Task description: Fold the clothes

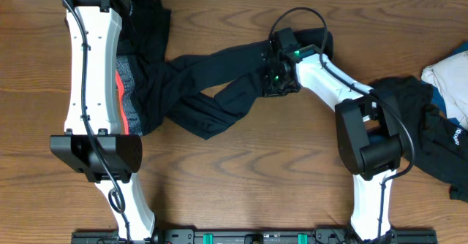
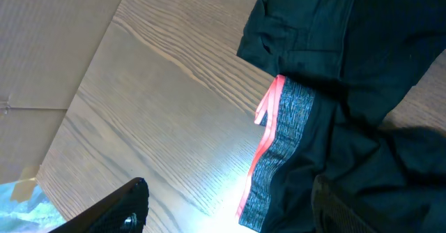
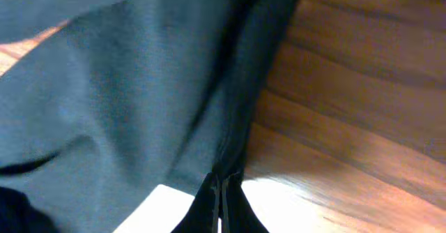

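Overhead view: you see the trousers [image 1: 227,58], black, soft and creased, lying across the table [image 1: 256,164] from its far-left corner to its centre. The waist end is bunched beside the left arm, and the two legs run rightward, crossing loosely with a small patch of wood showing between them. At the waist the inside is turned out, showing a mottled grey waistband [image 1: 130,90] edged by a coral-red band [image 1: 119,90]. Left wrist view: the same red band [image 2: 263,149] runs along the grey waistband in a narrow strip, with one end curling free over bare wood. Your left gripper [image 2: 228,191] hangs above this spot with its fingers spread wide and nothing held between them. Your right gripper [image 1: 280,79] rests on the leg ends near the table's centre. Right wrist view: its fingers [image 3: 209,201] are pressed together at a fold in the dark cloth, and some cloth is caught between them. At the right edge of the table, well apart, lies a pile [image 1: 417,120] of black, white and blue garments.
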Controlling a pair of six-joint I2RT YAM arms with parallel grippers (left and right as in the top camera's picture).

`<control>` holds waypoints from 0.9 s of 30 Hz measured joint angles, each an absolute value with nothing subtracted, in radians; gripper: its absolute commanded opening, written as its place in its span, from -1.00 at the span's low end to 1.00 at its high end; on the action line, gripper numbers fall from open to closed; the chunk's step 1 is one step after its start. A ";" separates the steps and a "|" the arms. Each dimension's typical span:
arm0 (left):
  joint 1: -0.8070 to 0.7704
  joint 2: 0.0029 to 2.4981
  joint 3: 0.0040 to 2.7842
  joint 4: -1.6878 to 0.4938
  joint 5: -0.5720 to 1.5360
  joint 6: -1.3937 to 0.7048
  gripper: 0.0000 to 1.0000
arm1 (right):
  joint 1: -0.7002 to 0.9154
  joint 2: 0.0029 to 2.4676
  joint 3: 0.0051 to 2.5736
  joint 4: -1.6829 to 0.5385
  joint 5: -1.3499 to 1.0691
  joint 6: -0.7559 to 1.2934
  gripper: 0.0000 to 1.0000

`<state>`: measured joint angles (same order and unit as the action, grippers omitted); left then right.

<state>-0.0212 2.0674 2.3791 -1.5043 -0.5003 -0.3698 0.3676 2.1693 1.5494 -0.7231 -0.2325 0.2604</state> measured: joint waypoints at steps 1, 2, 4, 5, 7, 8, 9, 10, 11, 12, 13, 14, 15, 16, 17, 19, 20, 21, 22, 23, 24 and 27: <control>-0.021 2.067 2.379 -1.504 -0.500 -0.370 0.50 | 0.356 2.169 1.549 -0.738 -0.229 0.261 -0.98; -0.021 2.067 2.379 -1.504 -0.500 -0.370 0.50 | 0.347 2.169 1.549 -0.749 -0.225 0.263 -0.98; -0.021 2.067 2.379 -1.504 -0.500 -0.370 0.50 | 0.329 2.166 1.549 -0.787 -0.208 0.269 -0.98; -0.021 2.067 2.379 -1.504 -0.500 -0.370 0.50 | 0.318 2.162 1.549 -0.807 -0.196 0.271 -0.99; -0.021 2.067 2.379 -1.504 -0.500 -0.370 0.50 | 0.307 2.146 1.548 -0.844 -0.162 0.275 -0.98; -0.021 2.067 2.379 -1.504 -0.500 -0.370 0.50 | 0.305 2.133 1.547 -0.864 -0.144 0.278 -0.98; -0.021 2.067 2.379 -1.505 -0.500 -0.370 0.50 | 0.303 2.119 1.547 -0.880 -0.128 0.278 -0.98; -0.021 2.067 2.379 -1.505 -0.500 -0.370 0.50 | 0.303 2.099 1.547 -0.899 -0.109 0.279 -0.98; -0.021 2.067 2.379 -1.505 -0.500 -0.370 0.50 | 0.303 2.075 1.547 -0.918 -0.088 0.282 -0.98; -0.021 2.067 2.379 -1.505 -0.500 -0.370 0.50 | 0.303 2.052 1.546 -0.934 -0.068 0.286 -0.98; -0.021 2.067 2.379 -1.505 -0.500 -0.370 0.50 | 0.304 2.026 1.546 -0.956 -0.044 0.291 -0.97; -0.021 2.067 2.379 -1.505 -0.500 -0.370 0.50 | 0.304 2.002 1.546 -0.975 -0.025 0.298 -0.98; -0.021 2.067 2.379 -1.505 -0.500 -0.370 0.50 | 0.304 1.975 1.547 -1.000 0.002 0.307 -0.98; -0.022 2.067 2.379 -1.506 -0.500 -0.370 0.50 | 0.303 1.954 1.547 -1.025 0.025 0.315 -0.98; -0.022 2.067 2.379 -1.506 -0.500 -0.370 0.50 | 0.303 1.935 1.547 -1.050 0.048 0.323 -0.98; -0.021 2.067 2.379 -1.507 -0.500 -0.370 0.50 | 0.302 1.899 1.547 -1.108 0.101 0.341 -0.98; -0.021 2.067 2.379 -1.509 -0.500 -0.370 0.50 | 0.300 1.889 1.547 -1.131 0.121 0.350 -0.98; -0.021 2.067 2.379 -1.510 -0.500 -0.370 0.51 | 0.295 1.880 1.547 -1.158 0.145 0.358 -0.98; -0.021 2.067 2.379 -1.512 -0.500 -0.370 0.50 | 0.289 1.876 1.547 -1.179 0.166 0.364 -0.98; -0.021 2.067 2.379 -1.512 -0.500 -0.370 0.50 | 0.280 1.874 1.547 -1.203 0.187 0.371 -0.98; -0.021 2.067 2.379 -1.513 -0.500 -0.370 0.50 | 0.269 1.874 1.547 -1.219 0.204 0.376 -0.98; -0.021 2.067 2.379 -1.517 -0.500 -0.370 0.51 | 0.226 1.874 1.547 -1.250 0.244 0.387 -0.98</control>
